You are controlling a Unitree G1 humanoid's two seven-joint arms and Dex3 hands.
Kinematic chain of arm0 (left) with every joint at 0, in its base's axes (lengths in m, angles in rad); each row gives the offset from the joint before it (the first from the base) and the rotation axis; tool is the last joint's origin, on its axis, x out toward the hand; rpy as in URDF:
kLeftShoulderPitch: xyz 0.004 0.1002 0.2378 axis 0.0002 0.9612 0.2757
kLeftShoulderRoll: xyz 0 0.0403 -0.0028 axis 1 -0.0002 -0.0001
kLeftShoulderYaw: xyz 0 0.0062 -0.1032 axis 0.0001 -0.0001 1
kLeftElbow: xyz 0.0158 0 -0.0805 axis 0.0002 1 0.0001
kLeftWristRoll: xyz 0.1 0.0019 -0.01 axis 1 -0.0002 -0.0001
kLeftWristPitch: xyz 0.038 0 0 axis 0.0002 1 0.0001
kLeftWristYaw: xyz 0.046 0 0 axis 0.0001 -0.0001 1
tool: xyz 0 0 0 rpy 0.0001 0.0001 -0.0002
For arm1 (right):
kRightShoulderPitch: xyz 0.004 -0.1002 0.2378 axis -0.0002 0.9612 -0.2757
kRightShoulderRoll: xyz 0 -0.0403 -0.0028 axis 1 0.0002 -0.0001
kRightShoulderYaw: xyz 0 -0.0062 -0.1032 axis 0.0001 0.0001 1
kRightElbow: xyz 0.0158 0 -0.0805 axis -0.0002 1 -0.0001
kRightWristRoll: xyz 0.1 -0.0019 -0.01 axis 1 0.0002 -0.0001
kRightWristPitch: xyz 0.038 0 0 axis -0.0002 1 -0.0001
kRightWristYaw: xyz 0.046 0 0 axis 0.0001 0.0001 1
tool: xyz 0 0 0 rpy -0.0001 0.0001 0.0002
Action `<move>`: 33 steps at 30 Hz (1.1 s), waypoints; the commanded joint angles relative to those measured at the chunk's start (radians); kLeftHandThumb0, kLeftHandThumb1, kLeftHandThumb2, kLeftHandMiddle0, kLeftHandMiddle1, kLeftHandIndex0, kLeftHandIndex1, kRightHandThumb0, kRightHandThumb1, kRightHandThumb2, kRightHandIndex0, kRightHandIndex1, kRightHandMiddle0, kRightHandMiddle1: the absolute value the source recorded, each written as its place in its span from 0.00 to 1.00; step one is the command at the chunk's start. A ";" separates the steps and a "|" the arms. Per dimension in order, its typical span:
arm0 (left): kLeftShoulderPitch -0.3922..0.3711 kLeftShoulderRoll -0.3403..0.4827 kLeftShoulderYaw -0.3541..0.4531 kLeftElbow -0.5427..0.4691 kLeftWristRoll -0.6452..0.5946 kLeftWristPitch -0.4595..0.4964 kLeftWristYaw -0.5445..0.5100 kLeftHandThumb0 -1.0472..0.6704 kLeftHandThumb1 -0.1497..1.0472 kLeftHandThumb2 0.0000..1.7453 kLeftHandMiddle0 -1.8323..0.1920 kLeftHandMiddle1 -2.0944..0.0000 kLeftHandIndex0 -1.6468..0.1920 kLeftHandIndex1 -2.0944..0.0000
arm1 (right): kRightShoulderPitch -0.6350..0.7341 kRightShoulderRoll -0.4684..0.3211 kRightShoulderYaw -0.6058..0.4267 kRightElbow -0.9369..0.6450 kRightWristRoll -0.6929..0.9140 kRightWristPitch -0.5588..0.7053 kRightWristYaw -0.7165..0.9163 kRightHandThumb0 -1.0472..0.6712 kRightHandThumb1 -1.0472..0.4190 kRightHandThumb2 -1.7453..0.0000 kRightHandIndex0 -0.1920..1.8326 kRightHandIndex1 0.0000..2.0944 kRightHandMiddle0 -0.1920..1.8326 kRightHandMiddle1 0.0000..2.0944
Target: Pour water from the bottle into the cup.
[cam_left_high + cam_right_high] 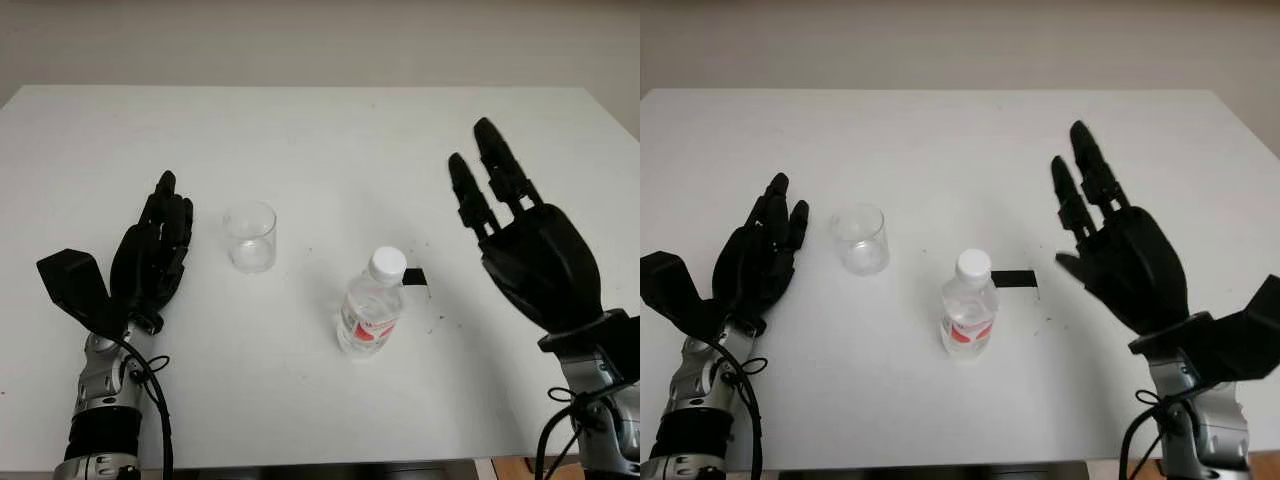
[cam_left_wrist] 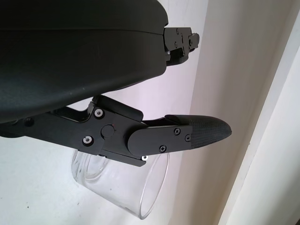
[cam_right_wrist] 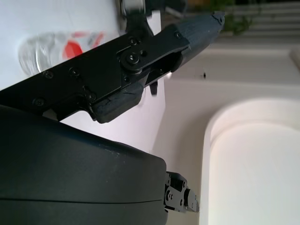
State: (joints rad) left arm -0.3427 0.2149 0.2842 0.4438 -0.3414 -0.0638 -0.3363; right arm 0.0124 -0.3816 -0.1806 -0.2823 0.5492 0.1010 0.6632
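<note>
The bottle (image 1: 371, 312) is clear with a white cap and red label; the cup (image 1: 250, 237) is clear; the surface (image 1: 320, 130) is white.

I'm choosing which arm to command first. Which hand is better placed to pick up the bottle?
Probably the right hand: open, beside the capped bottle. The left hand, also open, sits left of the cup.

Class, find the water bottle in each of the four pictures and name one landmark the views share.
Left eye: bottle right of centre, upright.
Right eye: bottle at centre.
Left wrist: not in it.
Right wrist: bottle beyond the right robot hand.
Shared landmark: white table top.
</note>
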 commanded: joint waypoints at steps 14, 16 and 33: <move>-0.004 -0.008 -0.004 -0.027 0.003 -0.004 0.024 0.18 1.00 0.26 0.95 0.97 0.94 0.97 | -0.027 0.107 0.227 0.123 -0.255 -0.131 -0.041 0.05 0.13 0.97 0.00 0.00 0.00 0.00; -0.003 -0.007 -0.006 -0.028 0.006 -0.005 0.024 0.18 1.00 0.27 0.95 0.97 0.94 0.97 | -0.039 0.121 0.258 0.145 -0.301 -0.150 -0.060 0.05 0.14 0.97 0.00 0.00 0.00 0.00; -0.023 -0.008 -0.009 0.005 0.006 -0.017 0.015 0.18 1.00 0.27 0.96 0.98 0.95 0.98 | -0.073 0.164 0.305 0.173 -0.321 -0.172 -0.069 0.10 0.18 0.97 0.00 0.00 0.00 0.00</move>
State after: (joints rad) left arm -0.3429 0.2082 0.2788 0.4483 -0.3407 -0.0690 -0.3161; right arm -0.0483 -0.2224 0.1240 -0.0876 0.2253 -0.0757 0.5994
